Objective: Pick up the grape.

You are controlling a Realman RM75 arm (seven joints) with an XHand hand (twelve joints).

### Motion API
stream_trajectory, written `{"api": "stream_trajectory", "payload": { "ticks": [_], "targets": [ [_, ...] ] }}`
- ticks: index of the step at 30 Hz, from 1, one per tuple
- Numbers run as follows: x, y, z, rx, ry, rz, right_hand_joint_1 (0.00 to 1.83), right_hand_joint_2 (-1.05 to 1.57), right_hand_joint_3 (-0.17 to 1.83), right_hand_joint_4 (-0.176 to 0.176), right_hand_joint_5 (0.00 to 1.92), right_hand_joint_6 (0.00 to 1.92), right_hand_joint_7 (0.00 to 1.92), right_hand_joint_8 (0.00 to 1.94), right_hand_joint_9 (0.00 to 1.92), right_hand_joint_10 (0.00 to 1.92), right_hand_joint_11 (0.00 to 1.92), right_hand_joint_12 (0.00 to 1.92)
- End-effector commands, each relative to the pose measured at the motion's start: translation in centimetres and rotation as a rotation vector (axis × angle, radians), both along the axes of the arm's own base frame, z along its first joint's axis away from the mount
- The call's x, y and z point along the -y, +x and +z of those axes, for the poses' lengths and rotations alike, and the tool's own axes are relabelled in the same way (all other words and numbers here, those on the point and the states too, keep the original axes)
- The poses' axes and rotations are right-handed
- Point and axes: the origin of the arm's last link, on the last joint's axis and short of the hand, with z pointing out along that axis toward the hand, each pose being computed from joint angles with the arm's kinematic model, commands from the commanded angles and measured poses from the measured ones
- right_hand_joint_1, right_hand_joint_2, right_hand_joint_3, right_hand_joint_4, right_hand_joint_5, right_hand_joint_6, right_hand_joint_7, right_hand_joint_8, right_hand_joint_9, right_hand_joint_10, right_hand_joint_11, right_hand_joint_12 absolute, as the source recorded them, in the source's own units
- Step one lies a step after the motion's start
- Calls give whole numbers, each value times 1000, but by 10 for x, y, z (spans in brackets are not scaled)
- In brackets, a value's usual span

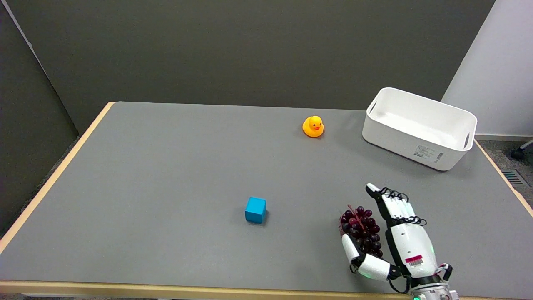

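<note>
I am looking down on a grey table (175, 166) with a pale wooden edge running along its left, near and right sides. Behind it stands a dark grey wall (250, 50), and a lighter white wall panel (495, 75) cuts in at the upper right. A strip of carpeted floor (508, 158) shows past the table's right edge, with a small vent grille set in it.

On the table I count one of each thing. One bunch of dark red grapes (361, 228) lies near the front right. One blue cube (255, 209) sits toward the middle front, well to the left of the bunch. One yellow rubber duck (313, 126) stands toward the back, and one white bin (420, 127) rests at the back right corner, a label on its near wall, near the duck but not touching it.

My right hand (395, 241) comes in from the lower right and lies just beside the bunch on its right. The long fingers (389, 204) stretch straight out along the right side of the fruit, while the thumb (349, 248) curves under the near end of the bunch. The fingers are close together beside it, open rather than closed; I cannot tell whether the thumb touches the fruit. The bunch appears to rest on the table.
</note>
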Motion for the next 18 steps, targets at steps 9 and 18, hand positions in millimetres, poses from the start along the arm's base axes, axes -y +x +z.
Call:
{"api": "stream_trajectory", "payload": {
  "ticks": [9, 18],
  "targets": [
    [11, -19, 12, 36, -88, -135, 535, 664, 793, -147, 117, 342, 173, 458, 76, 810, -1, 1020],
    [5, -25, 9, 56, -84, -175, 535, 663, 792, -146, 114, 339, 166, 452, 71, 804, -1, 1018]
  ]
}}
